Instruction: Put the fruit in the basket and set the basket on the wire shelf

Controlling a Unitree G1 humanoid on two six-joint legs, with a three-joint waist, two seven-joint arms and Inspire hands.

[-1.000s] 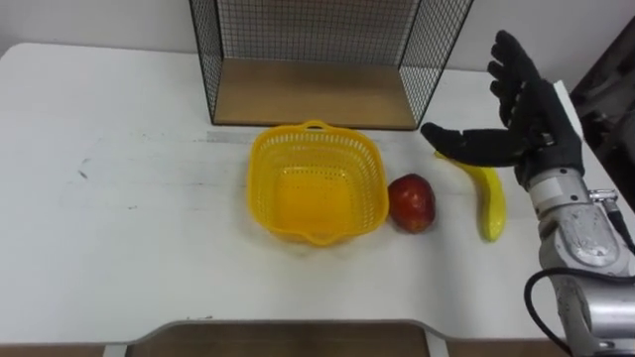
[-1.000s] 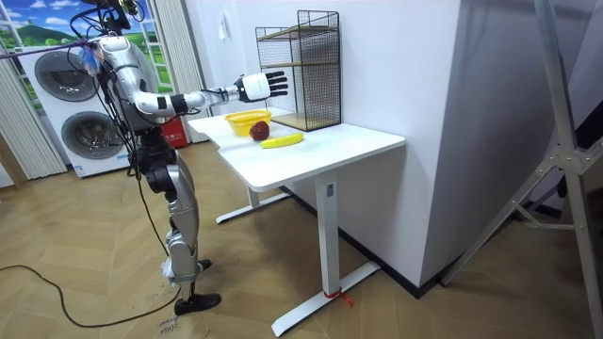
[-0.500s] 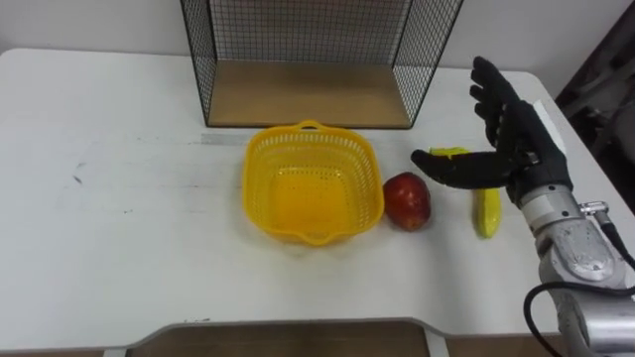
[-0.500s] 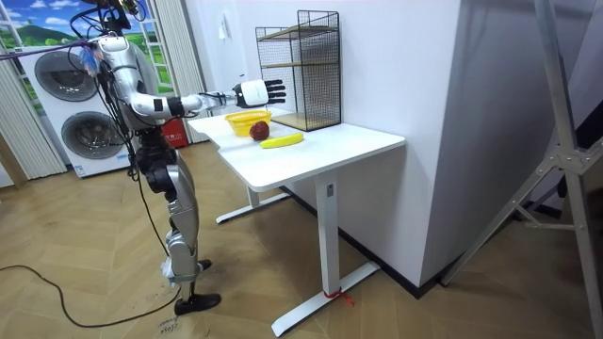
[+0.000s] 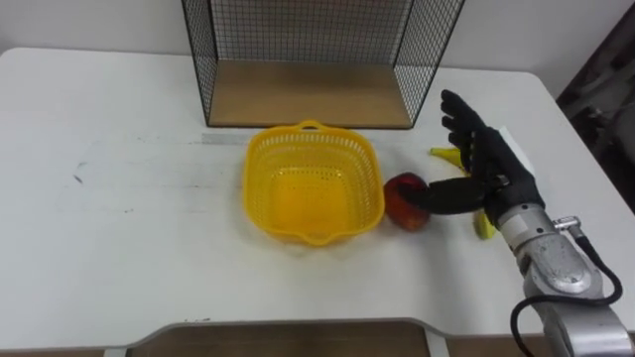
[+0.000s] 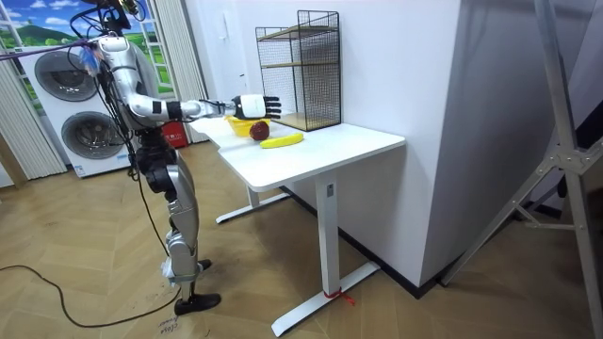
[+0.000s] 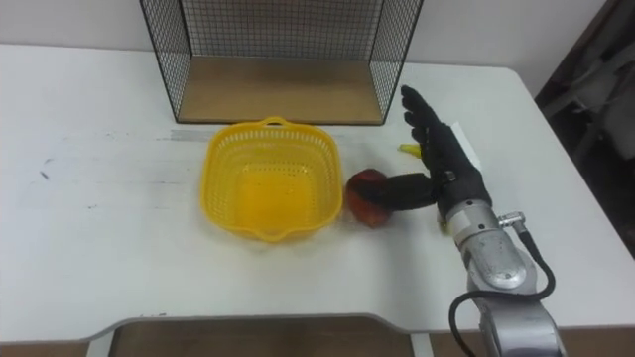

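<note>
Just right of the yellow basket (image 5: pixel 310 198), on the white surface (image 5: pixel 129 228): red apple (image 5: pixel 399 201), sitting right beside the rim. Further right of the basket, past the apple: right hand (image 5: pixel 491 174), fingers straight and fanned, thumb stretched across to the apple's far side and hovering above it, nothing gripped. Beneath that palm, furthest right of the basket: banana (image 5: pixel 483 226), mostly covered, ends peeking out. Both fruits outside the basket. Directly behind the basket, close to its back rim: wire shelf (image 5: pixel 308 94) with a wooden floor. From the room view: standing at the surface's end nearest the basket, right arm reaching out level towards it.
</note>
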